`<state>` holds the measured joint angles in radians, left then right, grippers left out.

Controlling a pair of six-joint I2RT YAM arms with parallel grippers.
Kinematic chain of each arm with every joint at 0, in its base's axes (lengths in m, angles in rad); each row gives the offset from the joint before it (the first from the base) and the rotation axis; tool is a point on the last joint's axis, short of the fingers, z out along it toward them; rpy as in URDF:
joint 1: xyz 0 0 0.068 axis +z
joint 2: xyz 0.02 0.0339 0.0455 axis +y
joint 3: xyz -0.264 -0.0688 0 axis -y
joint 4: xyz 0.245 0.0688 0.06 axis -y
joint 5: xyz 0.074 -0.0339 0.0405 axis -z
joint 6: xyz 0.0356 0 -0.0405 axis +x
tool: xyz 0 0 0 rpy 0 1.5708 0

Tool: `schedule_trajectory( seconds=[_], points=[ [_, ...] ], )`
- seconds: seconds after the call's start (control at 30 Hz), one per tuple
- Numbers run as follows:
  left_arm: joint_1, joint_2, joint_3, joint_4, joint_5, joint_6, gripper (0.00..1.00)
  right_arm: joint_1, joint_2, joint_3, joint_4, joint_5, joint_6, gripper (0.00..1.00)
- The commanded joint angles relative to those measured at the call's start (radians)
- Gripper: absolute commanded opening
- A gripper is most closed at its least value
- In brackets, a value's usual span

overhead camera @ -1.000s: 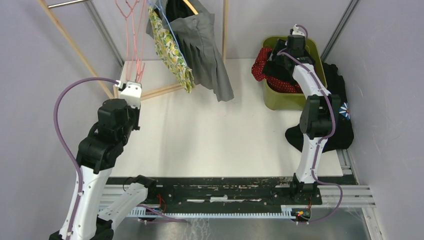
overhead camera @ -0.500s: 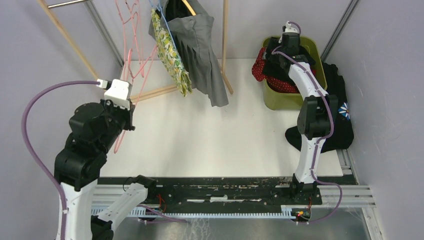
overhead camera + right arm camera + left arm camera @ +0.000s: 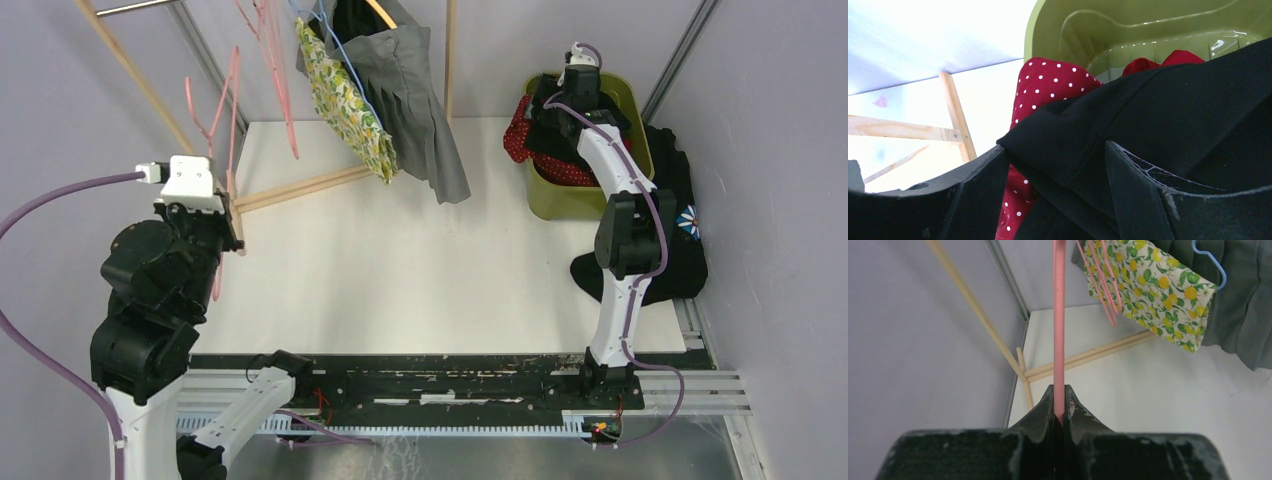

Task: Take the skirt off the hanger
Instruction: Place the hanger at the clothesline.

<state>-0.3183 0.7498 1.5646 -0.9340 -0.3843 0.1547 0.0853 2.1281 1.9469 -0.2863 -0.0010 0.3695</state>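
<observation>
My left gripper (image 3: 1059,395) is shut on the lower bar of a bare pink hanger (image 3: 1059,330), held at the table's left side (image 3: 232,130). No cloth hangs on that hanger. My right gripper (image 3: 1054,147) stands open over the green bin (image 3: 1128,30) at the back right (image 3: 560,200). A black skirt (image 3: 1148,115) lies in the bin, a fold of it between the spread fingers, which do not clamp it. Under it lies a red polka-dot garment (image 3: 1048,90).
A wooden rack (image 3: 300,185) stands at the back left, carrying a lemon-print skirt (image 3: 350,110), a grey pleated skirt (image 3: 415,100) and more pink hangers (image 3: 278,70). A heap of dark clothes (image 3: 680,250) lies to the right of the bin.
My left arm has lifted the pink hanger higher. The right gripper opened a little wider over the bin. The hanging skirts swung slightly.
</observation>
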Motion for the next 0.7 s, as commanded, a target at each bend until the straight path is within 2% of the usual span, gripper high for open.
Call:
schedule_trajectory(
  seconds=[0.0, 0.2, 0.43, 0.67],
  points=[
    [0.002, 0.034, 0.059, 0.122, -0.134, 0.005, 0.03, 0.008, -0.025, 0.019, 0.059, -0.019, 0.004, 0.75],
    [0.001, 0.19, 0.133, 0.107, -0.139, -0.002, 0.03, 0.006, -0.002, 0.052, 0.059, -0.025, 0.017, 0.75],
    [0.005, 0.345, 0.212, 0.198, -0.166, 0.035, 0.03, -0.004, 0.023, 0.07, 0.062, -0.045, 0.048, 0.74],
    [0.069, 0.421, 0.261, 0.25, -0.154, 0.044, 0.03, -0.042, 0.033, 0.077, 0.065, -0.065, 0.073, 0.74]
  ],
)
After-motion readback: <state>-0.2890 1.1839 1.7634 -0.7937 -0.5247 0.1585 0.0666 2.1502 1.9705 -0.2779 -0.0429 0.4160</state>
